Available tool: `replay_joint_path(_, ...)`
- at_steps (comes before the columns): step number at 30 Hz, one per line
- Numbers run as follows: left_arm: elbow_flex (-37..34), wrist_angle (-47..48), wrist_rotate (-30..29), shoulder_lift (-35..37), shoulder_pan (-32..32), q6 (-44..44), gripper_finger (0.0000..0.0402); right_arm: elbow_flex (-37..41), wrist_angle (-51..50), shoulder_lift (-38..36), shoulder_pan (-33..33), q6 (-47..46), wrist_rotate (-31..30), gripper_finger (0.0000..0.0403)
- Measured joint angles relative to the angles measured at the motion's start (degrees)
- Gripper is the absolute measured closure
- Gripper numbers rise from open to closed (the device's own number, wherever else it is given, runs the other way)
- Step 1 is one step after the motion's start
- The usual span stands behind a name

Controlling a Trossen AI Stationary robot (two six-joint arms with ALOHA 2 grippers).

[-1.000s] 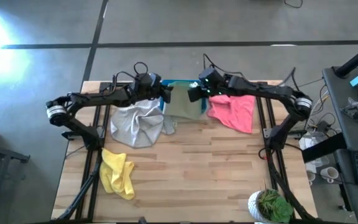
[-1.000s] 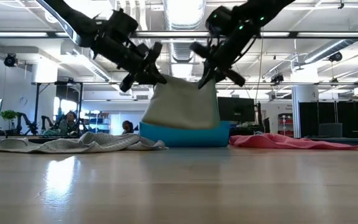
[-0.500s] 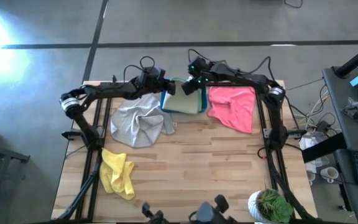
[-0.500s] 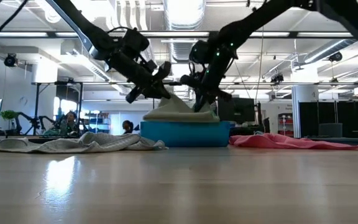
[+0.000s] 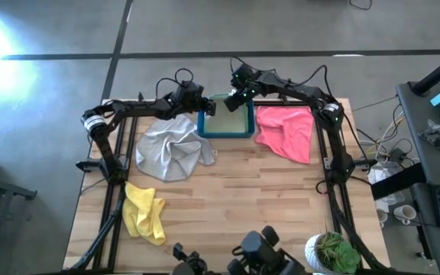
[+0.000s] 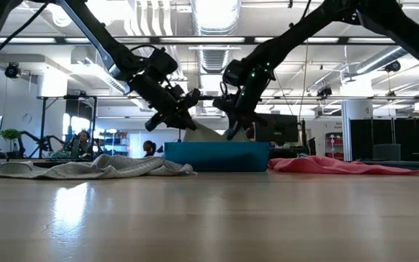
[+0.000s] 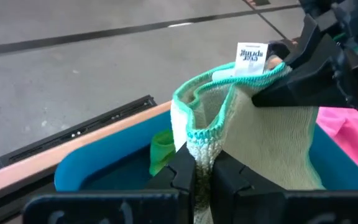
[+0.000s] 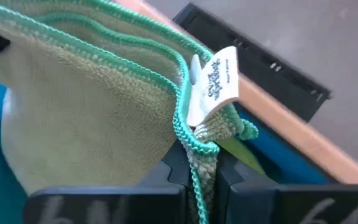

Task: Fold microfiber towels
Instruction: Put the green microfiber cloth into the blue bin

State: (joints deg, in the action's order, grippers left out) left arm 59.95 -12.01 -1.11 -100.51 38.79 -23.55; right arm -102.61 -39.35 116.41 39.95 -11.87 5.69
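Currently at bench's far edge: sage towel [image 7: 253, 137] in blue bin [image 5: 225, 131], pinched by left gripper [image 7: 202, 167] and right gripper [image 8: 202, 163].

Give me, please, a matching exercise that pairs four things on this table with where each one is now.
Things:
1. sage green towel
2. pink towel
3. yellow towel
4. grey towel

Places:
A. near table edge, on the left arm's side
B. flat, just beyond the bin on the right arm's side
C. rumpled, beside the bin on the left arm's side
D. held over the blue bin by both grippers

Pairs: 1-D, 2-B, 3-A, 4-C
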Motion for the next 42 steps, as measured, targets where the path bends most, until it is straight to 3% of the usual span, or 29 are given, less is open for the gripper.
replay_joint_path(14, -0.3, 0.6, -1.8, 0.0, 0.0, 3.5, 0.0393, 0.9, 0.5, 0.7, 0.2, 4.4, 1.1, 0.0388)
replay_joint_path(18, -0.3, 0.6, -2.1, 0.0, 0.0, 3.6, 0.0389, 1.0, 0.3, 0.7, 0.2, 4.8, 0.8, 0.0367)
replay_joint_path(22, -0.3, 0.7, -2.5, 0.1, 0.1, 6.5, 0.0362, 1.0, -0.2, 0.7, 0.3, 5.8, 0.3, 0.0343)
replay_joint_path(31, 0.1, 0.7, -2.6, 1.3, 0.4, 6.4, 0.0278, -3.2, -2.8, 0.5, 2.7, 9.5, 0.4, 0.0338)
replay_joint_path(37, 0.1, 0.5, -2.8, 4.7, 1.4, 6.4, 0.0267, -8.8, -8.2, 0.3, 3.6, 14.0, 0.5, 0.0338)
replay_joint_path(42, 0.1, 0.5, -3.6, 6.1, 1.7, 6.4, 0.0267, -5.5, -8.9, 0.4, 3.1, 13.5, 0.8, 0.0338)
